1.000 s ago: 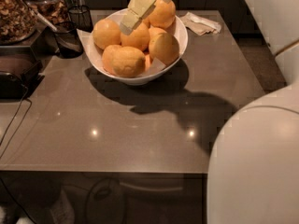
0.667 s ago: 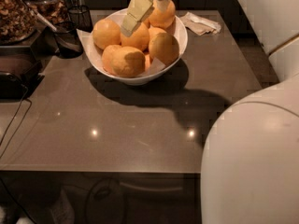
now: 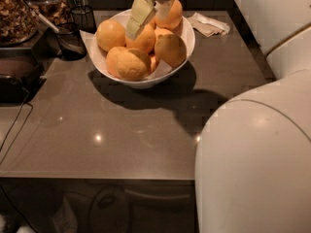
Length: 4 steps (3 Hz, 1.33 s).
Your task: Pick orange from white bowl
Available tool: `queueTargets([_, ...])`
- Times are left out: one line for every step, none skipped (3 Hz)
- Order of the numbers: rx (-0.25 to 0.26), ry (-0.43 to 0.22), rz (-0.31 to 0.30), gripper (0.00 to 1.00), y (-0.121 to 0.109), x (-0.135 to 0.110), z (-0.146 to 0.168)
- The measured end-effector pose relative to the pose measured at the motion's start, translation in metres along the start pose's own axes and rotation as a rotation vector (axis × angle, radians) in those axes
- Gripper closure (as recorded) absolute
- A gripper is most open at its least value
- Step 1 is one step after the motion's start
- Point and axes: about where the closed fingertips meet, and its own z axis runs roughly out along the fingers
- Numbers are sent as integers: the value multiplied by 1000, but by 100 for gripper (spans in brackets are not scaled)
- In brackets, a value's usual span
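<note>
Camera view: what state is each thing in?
white bowl: upright on the counter, full.
oranges: piled in the bowl, none visibly lifted.
hand: open, low over the back oranges.
napkin: crumpled, right of the bowl.

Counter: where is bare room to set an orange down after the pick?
Best patch: the counter in front of the white bowl, to the front edge, between the cable at left and the robot's white shell at right. Crowded: back left, by the black cup and jars. The gripper hangs over the bowl's oranges.
</note>
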Motion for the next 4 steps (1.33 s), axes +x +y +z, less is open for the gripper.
queueTargets([0, 7, 3, 27, -3, -5, 6])
queueTargets([-11, 14, 18, 29, -8, -7, 15])
queueTargets([-33, 25, 35, 32, -13, -5, 27])
queueTargets([-45, 28, 53, 31, -18, -3, 34])
